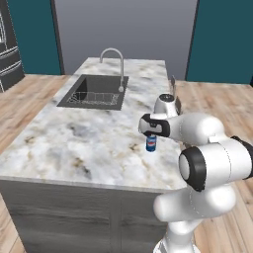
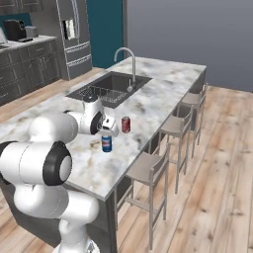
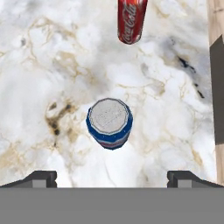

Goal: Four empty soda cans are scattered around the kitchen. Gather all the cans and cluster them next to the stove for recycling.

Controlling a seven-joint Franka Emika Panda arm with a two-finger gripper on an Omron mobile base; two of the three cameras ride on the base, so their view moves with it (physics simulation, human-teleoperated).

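The pincer [image 3: 112,177] hangs above the marble desk [image 1: 74,133] with its two dark tips spread wide, holding nothing. In the hand view the tips sit at the bottom left and right, and the blue soda can [image 3: 109,122] stands upright between and just beyond them, its silver top facing the camera. No tip touches it.

The blue can [image 2: 106,143] stands on the desk near the long edge that faces the bar stools [image 2: 150,170], close to the end of that edge nearest the arm's base. A red soda can [image 2: 126,124] stands upright a little farther along the same edge, toward the sink [image 2: 106,89], near the blue one but apart from it. In the hand view the red can [image 3: 131,19] appears at the top, cut off by the frame.

From the left base view the blue can [image 1: 151,143] shows just under the arm's wrist. The sink [image 1: 94,94] is set into the desk toward its far end, with a curved tap [image 1: 116,62] beside the basin.
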